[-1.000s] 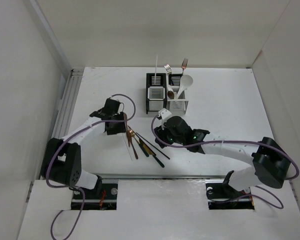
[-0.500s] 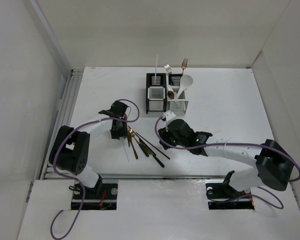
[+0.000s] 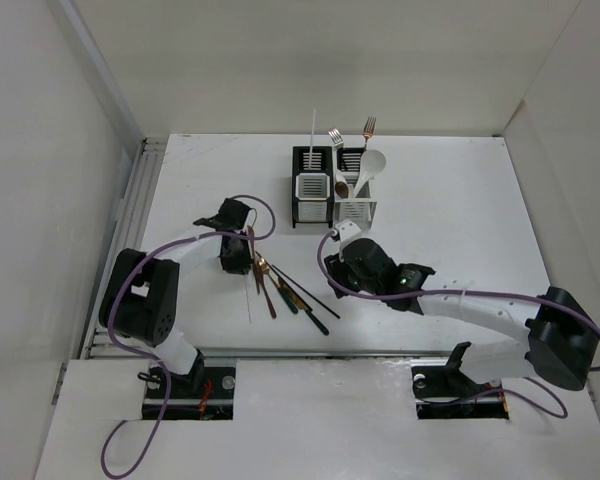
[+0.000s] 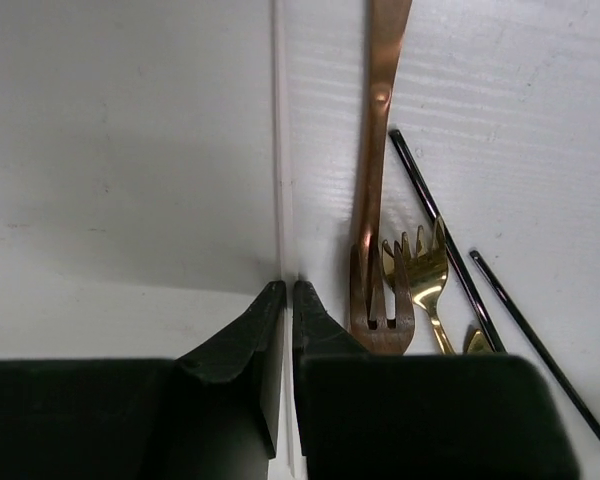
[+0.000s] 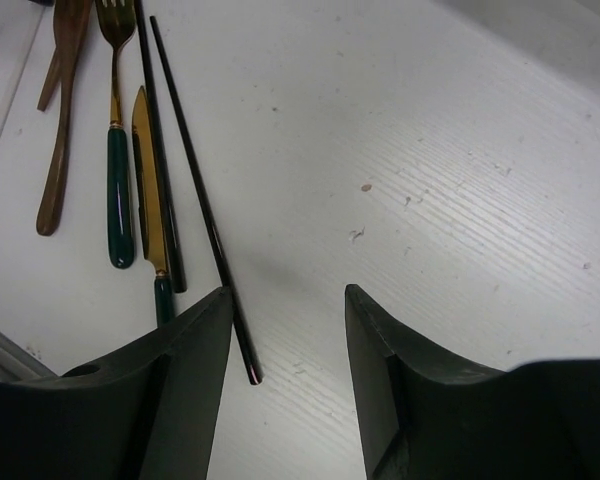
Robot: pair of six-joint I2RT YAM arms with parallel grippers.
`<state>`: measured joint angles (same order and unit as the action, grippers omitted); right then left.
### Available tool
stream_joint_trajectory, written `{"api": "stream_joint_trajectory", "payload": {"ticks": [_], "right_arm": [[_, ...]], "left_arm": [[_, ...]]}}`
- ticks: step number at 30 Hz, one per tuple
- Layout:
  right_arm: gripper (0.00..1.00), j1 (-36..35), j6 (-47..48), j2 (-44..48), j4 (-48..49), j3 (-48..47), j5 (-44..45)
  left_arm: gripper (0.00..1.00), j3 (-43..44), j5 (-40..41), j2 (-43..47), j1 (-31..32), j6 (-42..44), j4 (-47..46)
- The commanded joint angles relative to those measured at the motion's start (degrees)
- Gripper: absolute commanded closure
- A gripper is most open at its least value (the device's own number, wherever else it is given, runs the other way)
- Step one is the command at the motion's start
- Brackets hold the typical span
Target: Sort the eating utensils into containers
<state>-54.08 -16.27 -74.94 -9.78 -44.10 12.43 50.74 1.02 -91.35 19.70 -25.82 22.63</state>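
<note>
Left gripper is clamped on a white chopstick — jaws pinched down to its thickness. The stick lies flat on the table and runs straight out from the fingertips. Just right of it in the wrist view is a copper fork, tines away from the gripper. Beyond that are a gold fork and two black chopsticks, none of them touching the fingers

Right gripper is partway open with nothing between the jaws, over bare table right of the pile. In its camera one black chopstick ends just beside the left finger. Green-handled pieces lie further left

Caddies sit joined at the far middle of the table, well apart from both grippers. The black one holds an upright chopstick. At the grey one are a soup spoon, a brown spoon and two forks — can't tell which slot the left fork is in
</note>
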Motion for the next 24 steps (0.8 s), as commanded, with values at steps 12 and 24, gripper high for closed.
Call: {"api": "stream_joint_trajectory", "payload": {"ticks": [12, 24], "right_arm": [[0.48, -0.4, 4.0, 0.7, 1.4, -3.6, 6.8], [0.54, 4.5, 12.0, -5.3, 10.0, -7.0, 4.5]], "left_arm": [[1.0, 23.9, 0.1, 5.6, -4.4, 11.9, 4.3], [1.0, 57.1, -5.7, -8.0, -1.3, 16.1, -17.6]]}}
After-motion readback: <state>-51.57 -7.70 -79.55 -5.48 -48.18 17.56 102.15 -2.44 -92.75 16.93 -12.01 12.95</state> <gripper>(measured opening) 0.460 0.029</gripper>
